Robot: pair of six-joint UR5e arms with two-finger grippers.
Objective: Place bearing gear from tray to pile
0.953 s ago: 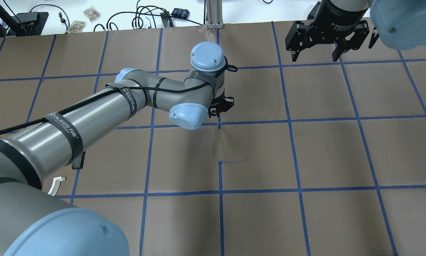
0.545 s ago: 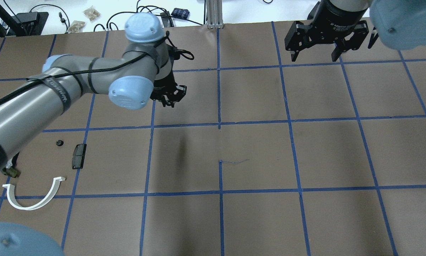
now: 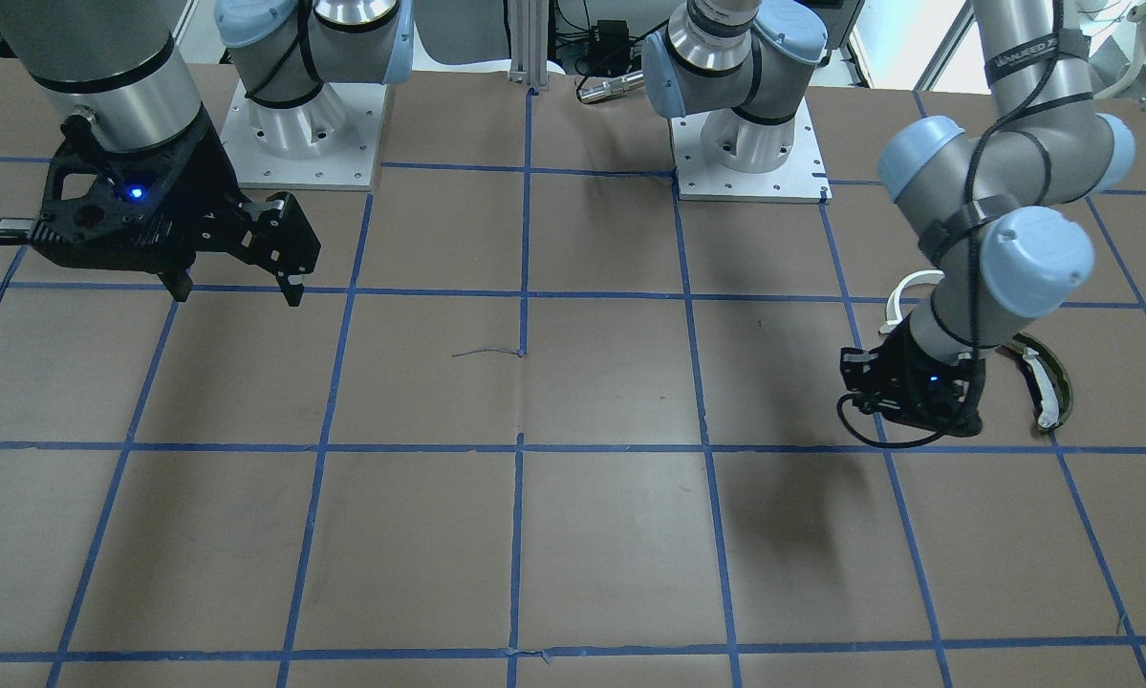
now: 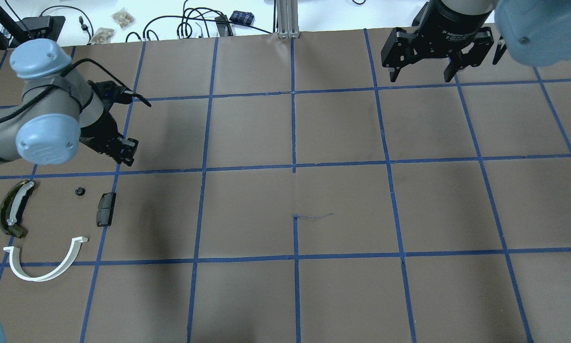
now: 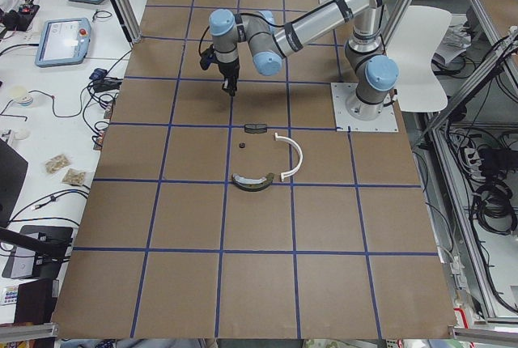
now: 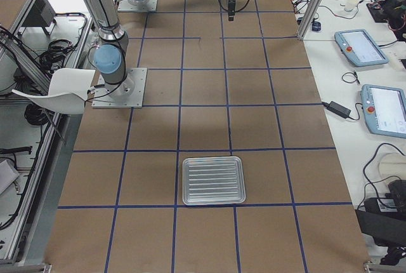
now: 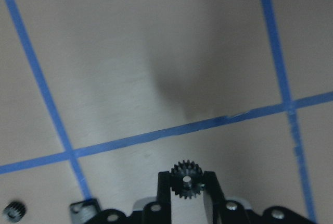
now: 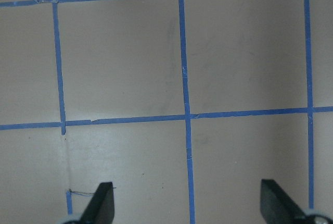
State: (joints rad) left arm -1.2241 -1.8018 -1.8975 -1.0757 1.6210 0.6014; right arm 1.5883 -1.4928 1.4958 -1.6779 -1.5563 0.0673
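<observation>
Black toothed bearing gear (image 7: 186, 179) sits pinched between the two fingers of the left pincer (image 7: 186, 195), seen closest in the left wrist view; it is carried above the counter (image 7: 156, 67), not resting on it. At the lower left corner of that view a second small gear (image 7: 12, 210) lies on the brown paper, with the corner of the dark grey block (image 7: 82, 208) just beside it.

From overhead, the left pincer (image 4: 125, 153) hangs above the blue tape line that borders the pile's square, short of the pile itself. The pile comprises the small gear (image 4: 79, 191), the dark grey block (image 4: 105, 209), the olive-green curved piece (image 4: 13, 208) and the white half-ring (image 4: 45, 261), all loosely spread and apart from one another.

Judgement on the step in hand: the carry is nearly complete; what remains is a short move across the tape line, a descent and a release. Good practice would be to target bare paper between the small gear and the block, lower until the gear is close to the surface, then part the fingers, since a round toothed part dropped from height may roll off. Contact with the block should be avoided.

Further off, the right pincer (image 4: 423, 64) is spread wide, holds nothing and hovers at the far right of the counter. The tray (image 6: 213, 179) lies well apart from the pile, and no parts can be made out in it.
</observation>
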